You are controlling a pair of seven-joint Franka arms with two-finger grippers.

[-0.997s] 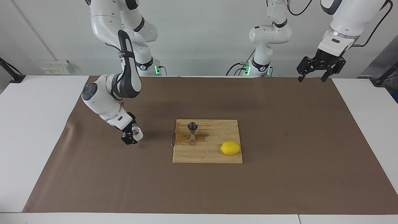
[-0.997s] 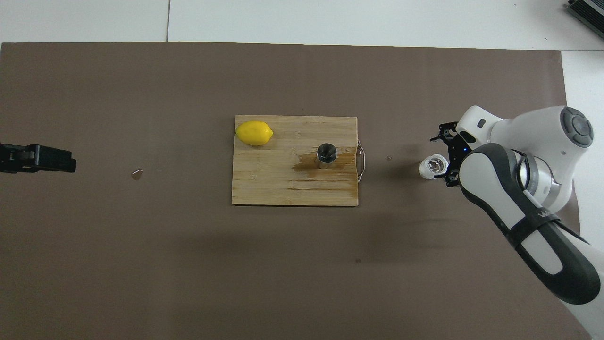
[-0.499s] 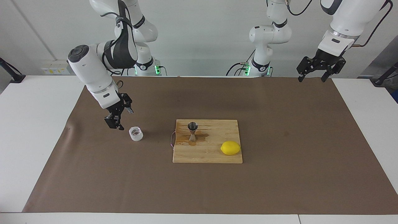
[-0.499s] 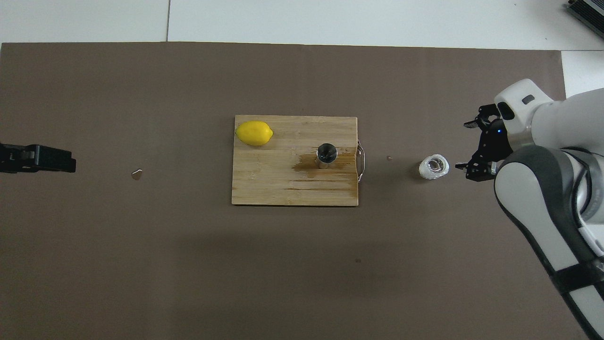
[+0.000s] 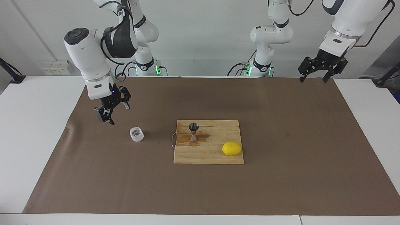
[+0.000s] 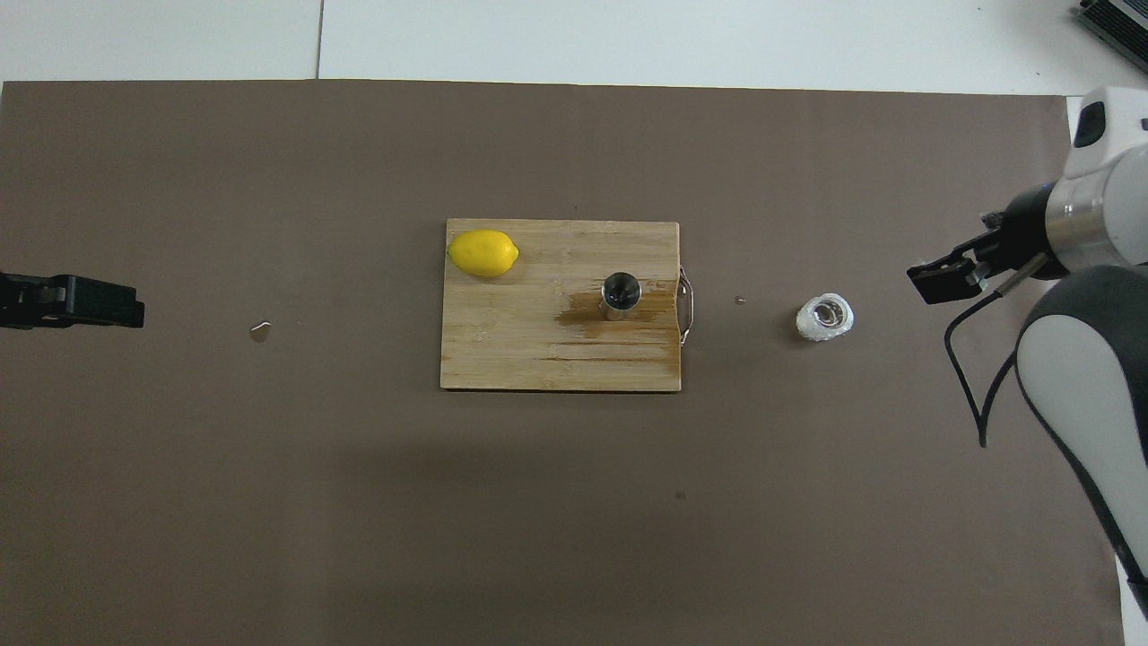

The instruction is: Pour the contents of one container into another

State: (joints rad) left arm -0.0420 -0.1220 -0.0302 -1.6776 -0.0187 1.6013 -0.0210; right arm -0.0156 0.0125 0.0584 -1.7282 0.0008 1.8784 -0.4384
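Starting at the right arm's end of the table, the right gripper hangs in the air over the brown mat, its two fingers spread apart and nothing between them. Just past it toward the middle, the clear cup stands upright on the mat by itself, touched by nothing, well apart from the gripper above. From overhead the same clear cup sits with its round rim up, and the right gripper shows off toward the mat's edge. Moving along, a tiny droplet lies on the mat between the cup and the wooden cutting board. On that board the steel jigger stands upright near the handle end, in a dark wet stain that spreads across the wood around its foot. A lemon rests on the same board, farther from the robots than the jigger and toward the left arm's end. Further on, a small puddle glints on the bare mat. Finally, at the left arm's end, the left gripper waits high over the mat, fingers splayed wide and gripping nothing.
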